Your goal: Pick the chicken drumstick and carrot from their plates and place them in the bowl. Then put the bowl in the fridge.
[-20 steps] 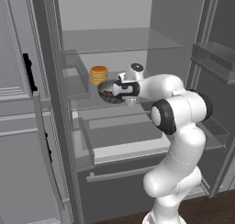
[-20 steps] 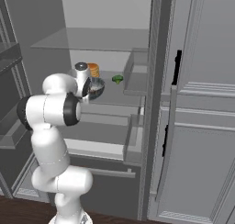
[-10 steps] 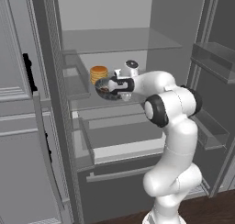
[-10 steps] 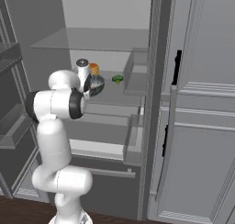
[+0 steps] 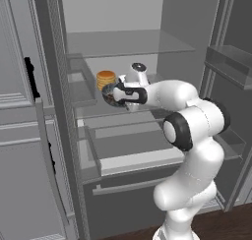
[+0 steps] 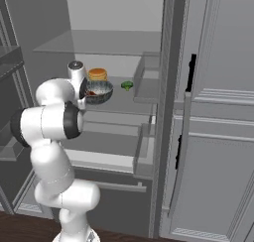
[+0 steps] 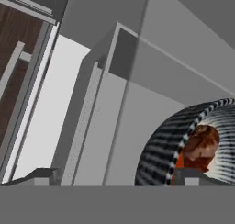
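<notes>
I'm seeing the bowl [image 6: 98,92] sitting on the glass shelf [image 6: 124,103] inside the open fridge [image 5: 123,17], toward the shelf's front. In the hand view the bowl [image 7: 183,140] is lying at the lower right, and the chicken drumstick [image 7: 202,145] is resting inside it, reddish-brown against the speckled inner wall; a sliver of orange just beside it may be the carrot [image 7: 179,162], though I can't tell for sure. The gripper [image 5: 119,94] is reaching in level with the bowl, its jaws standing wide, one fingertip [image 7: 195,175] at the bowl's rim and the other [image 7: 39,175] well off to the side, so nothing is being gripped. Behind the bowl a stack of pancakes [image 5: 106,79] is standing on the same shelf, and a small green item [image 6: 127,85] is lying near the shelf's right side. Below the shelf a drawer [image 5: 135,148] is sticking out.
</notes>
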### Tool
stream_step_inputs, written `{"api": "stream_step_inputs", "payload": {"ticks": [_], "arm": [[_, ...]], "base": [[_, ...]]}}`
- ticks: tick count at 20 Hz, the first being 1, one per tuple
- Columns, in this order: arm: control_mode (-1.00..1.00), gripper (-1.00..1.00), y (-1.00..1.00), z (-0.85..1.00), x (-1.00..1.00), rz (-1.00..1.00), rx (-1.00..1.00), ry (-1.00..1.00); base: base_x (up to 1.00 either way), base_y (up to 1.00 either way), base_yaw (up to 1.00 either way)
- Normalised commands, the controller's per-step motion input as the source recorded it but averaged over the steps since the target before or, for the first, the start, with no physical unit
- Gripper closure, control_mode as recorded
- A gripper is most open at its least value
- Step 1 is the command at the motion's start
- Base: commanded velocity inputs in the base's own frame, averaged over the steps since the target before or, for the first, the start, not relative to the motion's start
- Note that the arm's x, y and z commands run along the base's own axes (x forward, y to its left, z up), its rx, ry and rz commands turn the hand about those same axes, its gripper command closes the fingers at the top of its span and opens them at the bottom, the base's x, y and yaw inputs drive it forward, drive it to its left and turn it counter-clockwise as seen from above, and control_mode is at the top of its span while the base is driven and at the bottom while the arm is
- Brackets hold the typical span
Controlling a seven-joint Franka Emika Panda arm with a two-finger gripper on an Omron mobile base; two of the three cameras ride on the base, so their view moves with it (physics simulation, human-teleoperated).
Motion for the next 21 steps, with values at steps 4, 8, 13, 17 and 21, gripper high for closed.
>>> {"api": "stream_step_inputs", "payload": {"ticks": [4,8,13,17,21], "arm": [[-1.0,-1.0,-0.08,0.53,-1.0,-0.02,0.0,0.04],[-1.0,-1.0,-0.4,0.56,-1.0,-0.09,0.0,0.17],[-1.0,-1.0,-0.36,0.11,-1.0,-0.11,0.0,0.05],[-1.0,-1.0,-0.14,-0.18,-1.0,-0.16,0.0,0.0],[-1.0,-1.0,-0.19,-0.33,-1.0,-0.16,0.0,-0.08]], "base": [[0.0,0.0,0.0],[0.0,0.0,0.0],[0.0,0.0,0.0],[0.0,0.0,0.0],[0.0,0.0,0.0]]}}
